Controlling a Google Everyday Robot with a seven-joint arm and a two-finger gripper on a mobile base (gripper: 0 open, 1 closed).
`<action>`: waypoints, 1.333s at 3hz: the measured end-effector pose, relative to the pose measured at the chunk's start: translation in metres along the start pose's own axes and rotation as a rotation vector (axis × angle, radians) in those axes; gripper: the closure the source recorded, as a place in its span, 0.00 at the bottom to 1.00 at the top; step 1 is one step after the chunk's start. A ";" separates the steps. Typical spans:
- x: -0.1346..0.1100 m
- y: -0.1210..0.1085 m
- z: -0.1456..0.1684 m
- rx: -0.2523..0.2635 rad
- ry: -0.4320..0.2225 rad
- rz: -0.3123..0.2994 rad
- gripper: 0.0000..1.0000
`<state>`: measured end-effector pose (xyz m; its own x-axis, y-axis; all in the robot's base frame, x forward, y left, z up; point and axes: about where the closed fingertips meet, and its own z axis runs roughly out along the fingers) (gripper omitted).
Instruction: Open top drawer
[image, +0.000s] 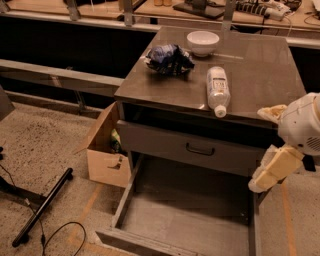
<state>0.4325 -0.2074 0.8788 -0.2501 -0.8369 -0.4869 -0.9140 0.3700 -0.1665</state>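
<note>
Beside top drawer (160, 142) right end, pincer (271, 171) hangs

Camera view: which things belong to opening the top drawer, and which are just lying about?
Job: top drawer, its handle, end effector beside its right end.
Lying about: bowl, bottle, bag, cardboard box, open lower drawer.

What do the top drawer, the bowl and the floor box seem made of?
Top drawer: likely painted metal, flat matte grey front, dark handle. Bowl: probably ceramic or plastic, glossy white. Box: cardboard, brown with open flaps. The claw hangs by the drawer's right end, cream, maybe plastic.
</note>
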 end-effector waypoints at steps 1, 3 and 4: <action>0.017 0.000 0.051 0.037 -0.034 -0.021 0.00; 0.011 -0.018 0.053 0.115 -0.054 -0.023 0.00; 0.026 -0.023 0.065 0.135 -0.002 -0.030 0.00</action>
<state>0.4682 -0.2115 0.8143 -0.2228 -0.8478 -0.4813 -0.8697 0.3959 -0.2948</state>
